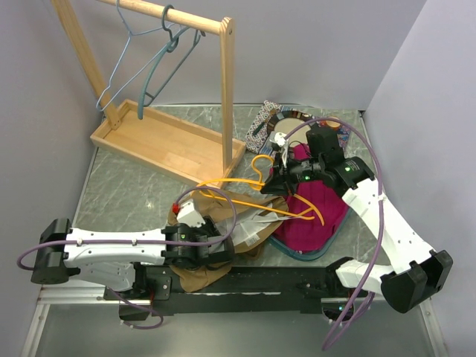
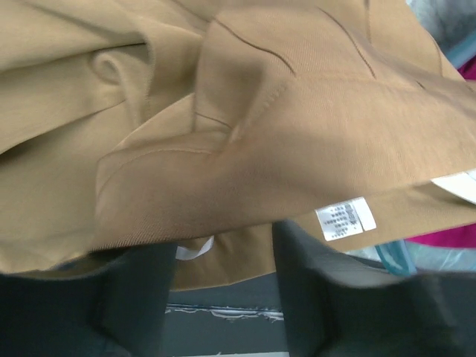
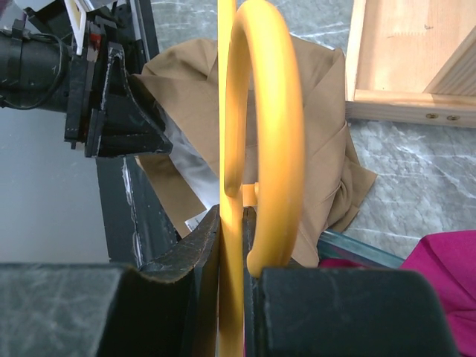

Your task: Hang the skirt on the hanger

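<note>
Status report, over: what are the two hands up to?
Right hand shut on yellow hanger. Left hand open at tan skirt. Skirt not yet on hanger.

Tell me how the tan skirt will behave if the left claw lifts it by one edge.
Likely floppy: the tan skirt lies in soft folds and creases, so it should sag and drape from the left claw rather than hold its shape. It is probably light, since the cloth looks thin. Trailing folds might catch on the yellow hanger.

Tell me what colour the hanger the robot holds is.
Yellow-orange hanger, clearest in the right wrist view.
</note>
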`<state>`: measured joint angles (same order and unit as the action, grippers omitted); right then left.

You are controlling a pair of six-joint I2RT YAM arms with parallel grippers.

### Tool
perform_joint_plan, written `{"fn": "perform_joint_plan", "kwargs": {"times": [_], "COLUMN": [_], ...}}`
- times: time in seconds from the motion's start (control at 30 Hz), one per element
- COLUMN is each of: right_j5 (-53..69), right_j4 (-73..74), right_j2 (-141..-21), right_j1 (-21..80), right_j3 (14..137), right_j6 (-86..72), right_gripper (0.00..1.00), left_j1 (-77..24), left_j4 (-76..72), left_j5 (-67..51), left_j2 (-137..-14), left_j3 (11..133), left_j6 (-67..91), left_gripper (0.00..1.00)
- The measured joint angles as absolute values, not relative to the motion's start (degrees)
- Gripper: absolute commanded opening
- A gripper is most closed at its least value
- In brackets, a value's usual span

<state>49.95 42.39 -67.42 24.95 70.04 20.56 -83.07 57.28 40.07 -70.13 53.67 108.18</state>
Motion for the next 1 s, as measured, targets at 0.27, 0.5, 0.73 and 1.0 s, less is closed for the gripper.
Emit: {"fn": "perform_joint_plan", "kwargs": {"times": [0.27,0.5,0.73,1.0], "right_j5": [50.0,50.0,50.0,50.0], "right_j4": [42.4,41.9,41.7,41.6], "right_j2": [-67.4,-67.3,-67.2,-67.2], "right_j1": [24.9,24.9,24.9,24.9], "right_j3": [70.0,69.4,68.9,68.9], "right_j6": [20.6,20.6,20.6,20.6], "right_gripper": [0.0,0.0,0.0,0.0], "left_j1": [-83.1,-83.1,-83.1,-83.1], "left_j4": [59.5,60.6,58.1,57.8], "left_j5": [39.3,39.4,38.9,36.4], "left_j2": [-70.3,-69.2,-62.8,-66.3], "left_j3": [53.8,56.0,53.6,52.8], "left_j6": [110.6,109.7,105.8,101.7], "left_gripper": [0.65,0.7,0.55,0.5]}}
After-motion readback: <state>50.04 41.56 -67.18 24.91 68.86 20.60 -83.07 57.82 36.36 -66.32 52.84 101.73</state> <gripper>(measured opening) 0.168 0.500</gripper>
